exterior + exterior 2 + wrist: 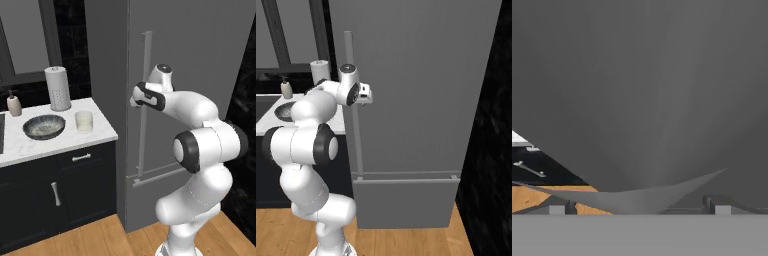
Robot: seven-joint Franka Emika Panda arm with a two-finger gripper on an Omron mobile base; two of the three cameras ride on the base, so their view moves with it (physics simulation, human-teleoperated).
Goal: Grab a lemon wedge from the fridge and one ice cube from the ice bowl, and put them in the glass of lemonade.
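While the claw (639, 207) gapes wide, the fridge (662, 75) door stands right before it.

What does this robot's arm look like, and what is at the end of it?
The arm is a chain of smooth, rounded glossy white segments with dark bands and caps at the joints, and no loose cables. The gripper is a small white block; two small dark fingers end it.
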